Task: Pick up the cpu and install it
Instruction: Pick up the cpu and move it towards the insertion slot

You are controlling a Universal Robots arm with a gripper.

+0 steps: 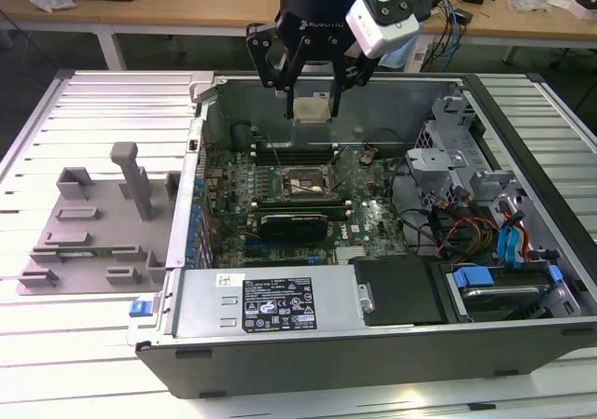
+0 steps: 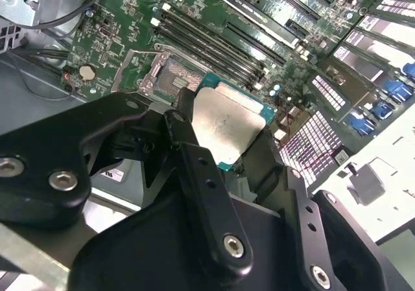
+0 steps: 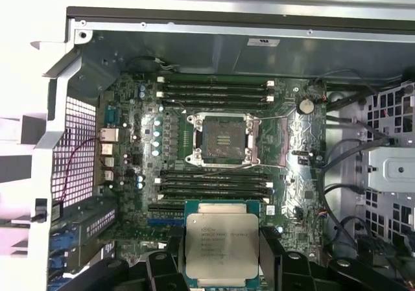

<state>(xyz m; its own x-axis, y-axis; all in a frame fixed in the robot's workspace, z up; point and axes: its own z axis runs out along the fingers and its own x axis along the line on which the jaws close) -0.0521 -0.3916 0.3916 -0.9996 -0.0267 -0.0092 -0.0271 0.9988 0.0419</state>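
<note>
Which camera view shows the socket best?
The first wrist view: the socket lies face-on and unobstructed. In the second wrist view it is slanted, partly behind the cpu. The exterior view shows it at a slant, from farther off.

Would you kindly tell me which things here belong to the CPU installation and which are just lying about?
Job: pale silvery square cpu, gripped in the black tool; dark square socket frame on the green motherboard.
Lying about: grey plastic fixture; black-and-white label sticker.

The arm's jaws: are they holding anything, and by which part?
Yes, the cpu, clamped between the jaws by two opposite edges.
</note>
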